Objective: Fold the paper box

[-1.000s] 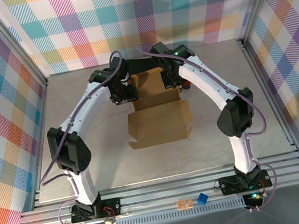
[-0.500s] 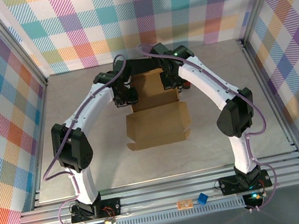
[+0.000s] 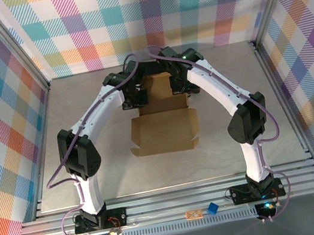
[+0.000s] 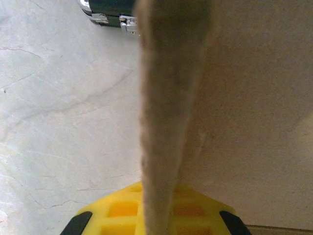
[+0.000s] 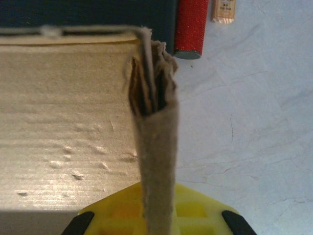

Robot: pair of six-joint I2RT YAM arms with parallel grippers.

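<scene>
The paper box (image 3: 164, 129) is brown corrugated cardboard lying mid-table, its lid panel flat towards me and its tray part further back between both wrists. My left gripper (image 3: 136, 100) is shut on the tray's left side wall, which runs edge-on up the left wrist view as a cardboard strip (image 4: 168, 98). My right gripper (image 3: 180, 86) is shut on the right side wall, a folded layered strip (image 5: 155, 147) with the box floor (image 5: 63, 137) to its left.
A black case with a metal latch (image 4: 110, 11) lies just behind the box on the left. A red cylinder (image 5: 191, 27) and a small wooden block (image 5: 223, 10) lie behind the box's right corner. Checked walls and metal frame rails enclose the grey table (image 3: 116, 190).
My left gripper has closed onto the left side wall, and the left arm has shifted right towards the box. The lid's front left corner has slid slightly left. The right arm has held still.
</scene>
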